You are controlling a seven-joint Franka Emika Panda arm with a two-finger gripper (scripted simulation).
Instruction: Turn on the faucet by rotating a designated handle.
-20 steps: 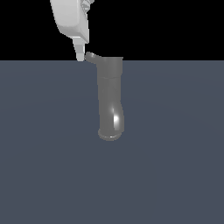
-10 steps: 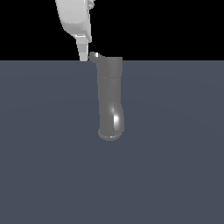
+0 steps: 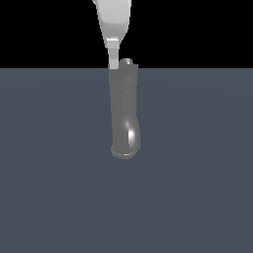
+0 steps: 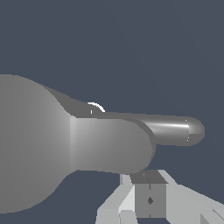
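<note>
- Flat slate-blue surface [image 3: 44, 163] spreading across the exterior view from its left, black void above.
- White robot gripper [image 3: 114, 63] dropping in from the top, just toward the exterior view's left of centre, narrowing to pale grey fingers [image 3: 113, 53].
- Fingers' tip right at the top left edge of the grey glossy metal faucet [image 3: 123, 111], touching or a hair off; hard to call from here.
- Fingers spread or pressed together? Cannot tell: only one narrow tip visible in the exterior view.
- Faucet standing mid-scene on the surface, thick cylindrical body upright, curving low into a ringed round mouth [image 3: 123, 152] facing the camera, bright glint on its bend.
- Small rounded cap peeking over the faucet's top rim toward the exterior view's right.
- Wrist view: faucet body [image 4: 35, 144] looming huge and close, swelling wide then narrowing.
- Broad, flat grey paddle-like handle [image 4: 175, 130] sticking out sideways from it, rounded end; slim spout behind it, bright streak along its length.
- White fingers [image 4: 148, 199] just below the handle's rounded outer end, away from the body, blocky grey pad in the middle; gap between them not readable.
</note>
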